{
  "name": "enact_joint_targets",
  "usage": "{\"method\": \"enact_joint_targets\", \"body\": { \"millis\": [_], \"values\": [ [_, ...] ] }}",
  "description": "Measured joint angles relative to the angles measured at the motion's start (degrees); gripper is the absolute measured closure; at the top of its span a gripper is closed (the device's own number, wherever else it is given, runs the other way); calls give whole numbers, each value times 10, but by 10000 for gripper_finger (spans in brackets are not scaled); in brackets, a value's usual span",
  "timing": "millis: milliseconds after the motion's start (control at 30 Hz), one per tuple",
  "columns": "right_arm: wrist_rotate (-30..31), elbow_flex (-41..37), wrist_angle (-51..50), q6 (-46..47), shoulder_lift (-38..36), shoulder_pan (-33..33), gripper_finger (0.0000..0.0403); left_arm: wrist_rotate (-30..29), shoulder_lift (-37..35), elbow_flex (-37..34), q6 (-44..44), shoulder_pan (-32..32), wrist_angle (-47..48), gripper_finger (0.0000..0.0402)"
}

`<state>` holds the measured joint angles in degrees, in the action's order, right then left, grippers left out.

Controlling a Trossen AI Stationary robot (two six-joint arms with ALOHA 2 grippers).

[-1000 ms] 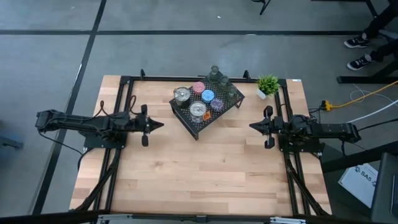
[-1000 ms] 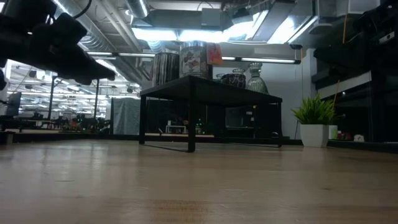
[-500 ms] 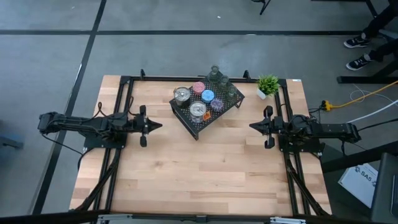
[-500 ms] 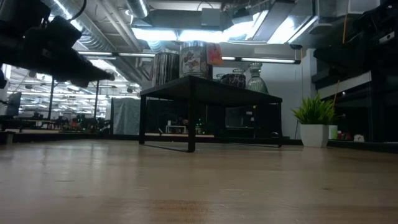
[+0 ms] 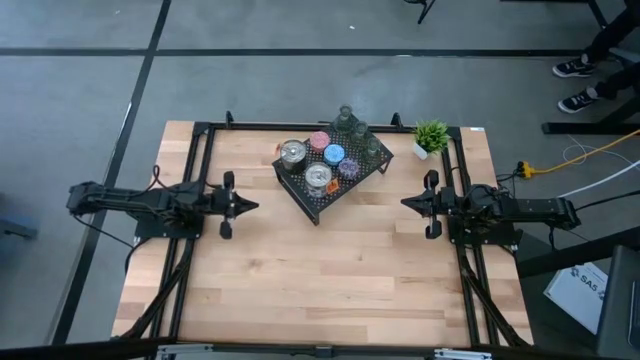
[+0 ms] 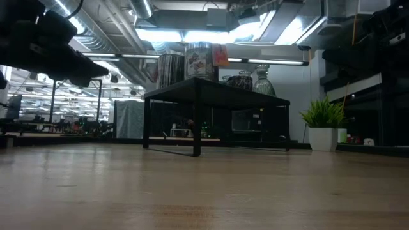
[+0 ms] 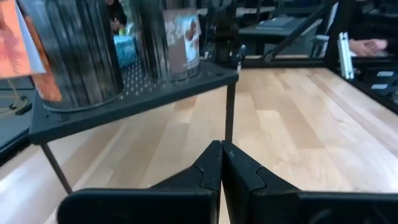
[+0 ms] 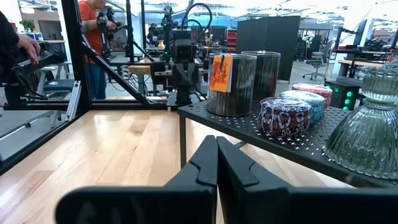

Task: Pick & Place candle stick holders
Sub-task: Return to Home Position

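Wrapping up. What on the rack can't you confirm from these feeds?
High view: the green glass holders on the rack are too small to tell touching from apart.
Low view: the tall tins hide the pink cup and blue cup; the right hand is at the upper right.
Right wrist view: the picture's edge cuts one glass holder.
Left wrist view: the top edge cuts the tins; the shut left hand covers the table below.
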<state>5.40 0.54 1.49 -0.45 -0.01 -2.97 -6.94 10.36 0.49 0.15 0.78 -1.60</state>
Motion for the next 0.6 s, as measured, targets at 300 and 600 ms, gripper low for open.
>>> {"method": "enact_joint_targets", "body": {
  "millis": [300, 600],
  "values": [
    [0, 0, 0, 0, 0, 0, 402, 14, -43, 0, 6, 0, 3, 399],
    [0, 0, 0, 0, 0, 0, 402, 37, -87, 0, 6, 0, 8, 398]
  ]
}}
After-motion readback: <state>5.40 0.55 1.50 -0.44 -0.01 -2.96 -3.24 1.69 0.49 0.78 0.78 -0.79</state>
